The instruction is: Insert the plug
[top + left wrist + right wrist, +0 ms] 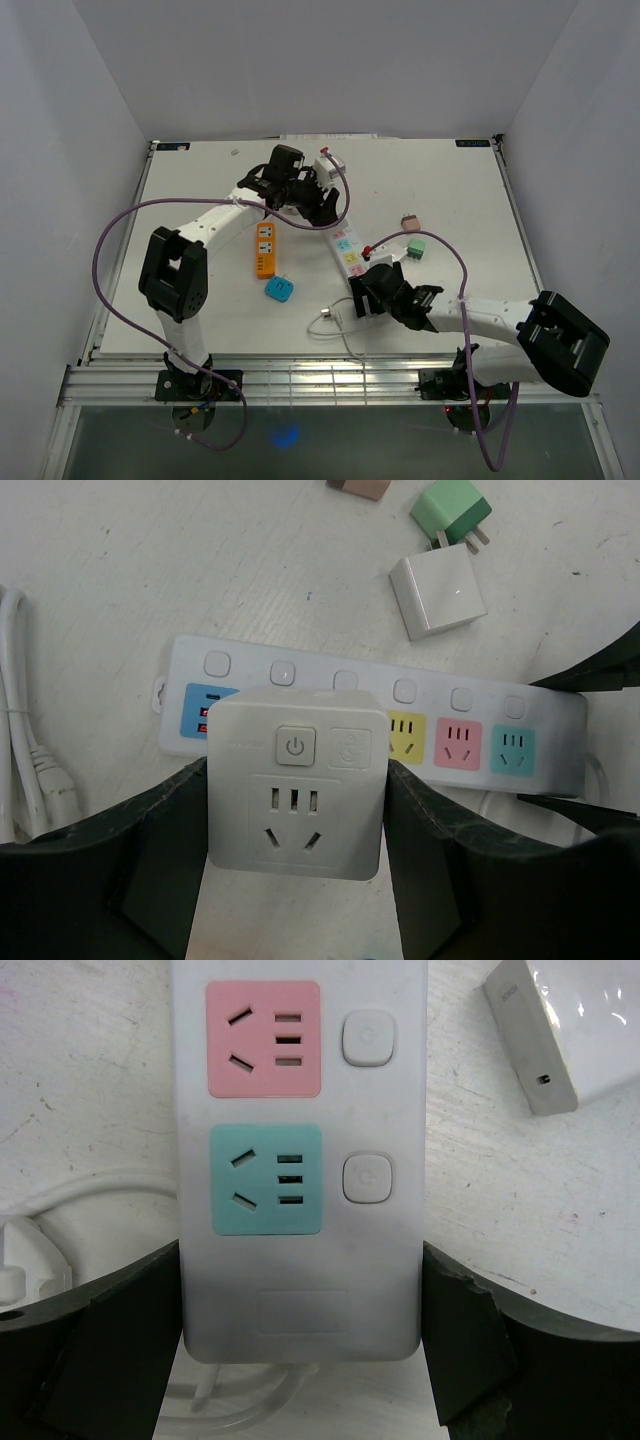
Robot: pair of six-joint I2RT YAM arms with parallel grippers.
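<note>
In left wrist view only: button (294, 746) on plug (296, 820).

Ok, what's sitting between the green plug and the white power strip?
A white cube adapter lies between the green plug and the power strip; the left wrist view shows it.

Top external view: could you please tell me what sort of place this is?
Probably a robot lab test cell: a white table boxed in by grey walls, the left arm and right arm bolted at its near edge, gripping a white adapter and a power strip.
</note>
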